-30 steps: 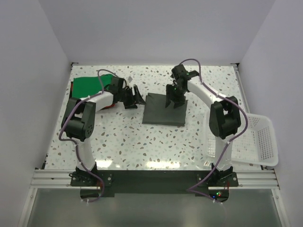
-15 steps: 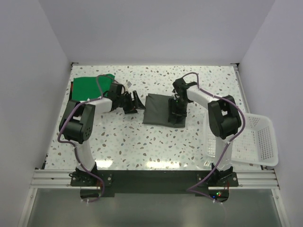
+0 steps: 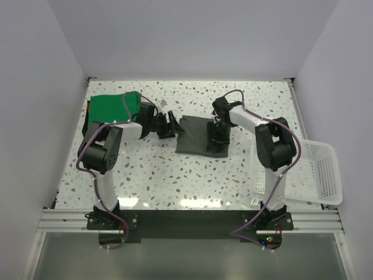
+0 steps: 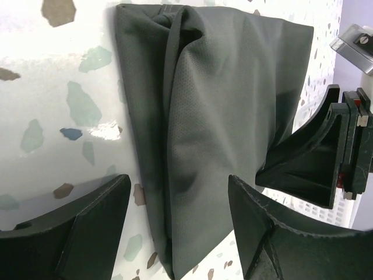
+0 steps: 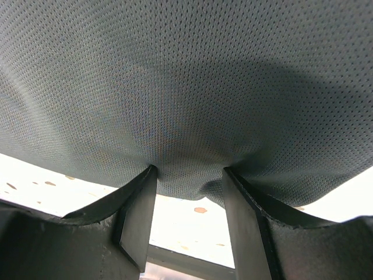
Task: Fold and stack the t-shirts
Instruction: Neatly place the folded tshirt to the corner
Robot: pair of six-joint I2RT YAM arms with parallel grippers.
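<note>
Green cloth filled the upper left of the overhead view: the green t-shirt, folded into a rectangle on the speckled table. Just right of it the left gripper sat low over the table with its fingers spread wide and nothing between them, pointing at the left edge of the charcoal t-shirt. That shirt lay folded in the middle of the frame. In the left wrist view the dark cloth stretched across the upper centre, a raised seam running down its left part; whether the fingers touched it could not be told. At the right of the shirt, the right gripper stood down on the cloth's edge. Its wrist view showed the fingers half closed, pinching a puckered tuck of the grey mesh weave. At the far right, a white mesh basket overhung the table edge.
</note>
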